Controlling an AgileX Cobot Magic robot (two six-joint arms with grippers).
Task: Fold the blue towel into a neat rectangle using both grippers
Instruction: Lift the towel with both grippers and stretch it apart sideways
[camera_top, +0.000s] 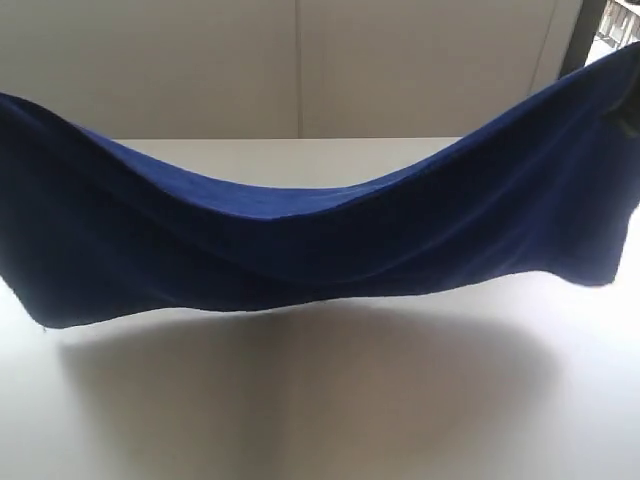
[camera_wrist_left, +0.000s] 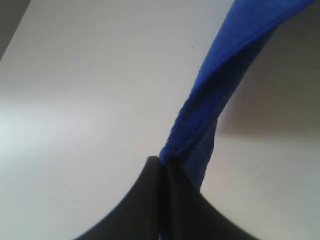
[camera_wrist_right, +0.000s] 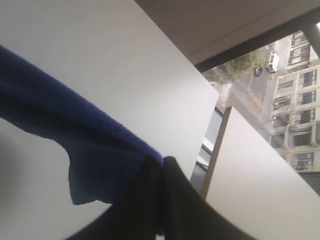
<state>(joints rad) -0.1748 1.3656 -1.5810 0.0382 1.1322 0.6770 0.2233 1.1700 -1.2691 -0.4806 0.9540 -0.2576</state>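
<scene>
The blue towel (camera_top: 300, 235) hangs in the air across the whole exterior view, sagging in the middle above the white table (camera_top: 330, 400) and rising at both ends. Both arms are out of that view. In the left wrist view my left gripper (camera_wrist_left: 160, 161) is shut on one end of the blue towel (camera_wrist_left: 215, 85), which stretches away taut. In the right wrist view my right gripper (camera_wrist_right: 161, 161) is shut on the other end of the blue towel (camera_wrist_right: 75, 130), with a loose corner hanging below.
A white wall (camera_top: 300, 60) stands behind the table's far edge. A dark window frame (camera_top: 590, 30) shows at the top right. The towel's shadow (camera_top: 300, 390) lies on the tabletop beneath it.
</scene>
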